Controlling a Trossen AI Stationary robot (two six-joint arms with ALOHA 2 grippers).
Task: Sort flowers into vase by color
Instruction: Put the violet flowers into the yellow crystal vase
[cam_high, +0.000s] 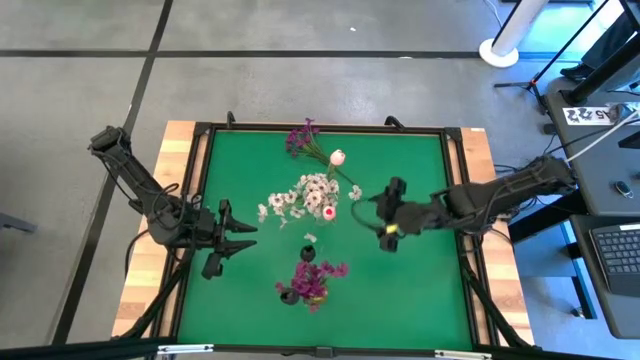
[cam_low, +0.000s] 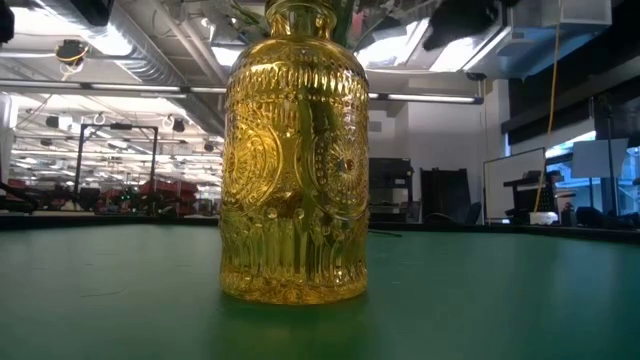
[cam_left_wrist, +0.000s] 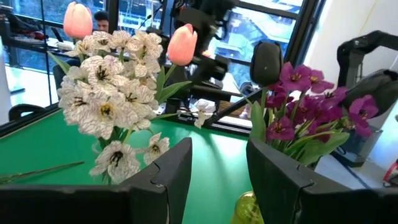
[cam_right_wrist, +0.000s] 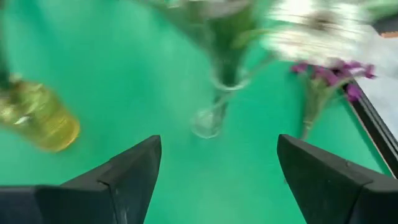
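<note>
Currently, on the green mat (cam_high: 400, 290):

Item 1: clear glass vase (cam_right_wrist: 214, 109), mid-table, holding white blossoms (cam_high: 312, 195) and pale pink tulips (cam_high: 337, 157); light colours look grouped here by design.

Item 2: gold embossed glass vase (cam_low: 295, 160), near edge of the table, holding magenta flowers (cam_high: 318, 277); a dark bud (cam_high: 308, 254) stands just beside them.

Item 3: loose magenta sprig (cam_high: 302, 138), lying flat at the far edge, well apart from both vases. Judged the one piece left to sort, bound for the gold vase.

Item 4: right gripper (cam_high: 385, 213), right of the clear vase, fingers spread wide, holding nothing; it faces the vases, likely poised to reach for the loose sprig.

Item 5: left gripper (cam_high: 238, 240), left of the vases, fingers parted and empty, apparently waiting.

View notes: the overhead view gives the layout and the stray sprig's place. The table-level view alone shows the gold vase's pattern, but not its flowers. The left wrist view shows the dark-veined white petals closely; the right wrist view shows the clear vase's glass body.
</note>
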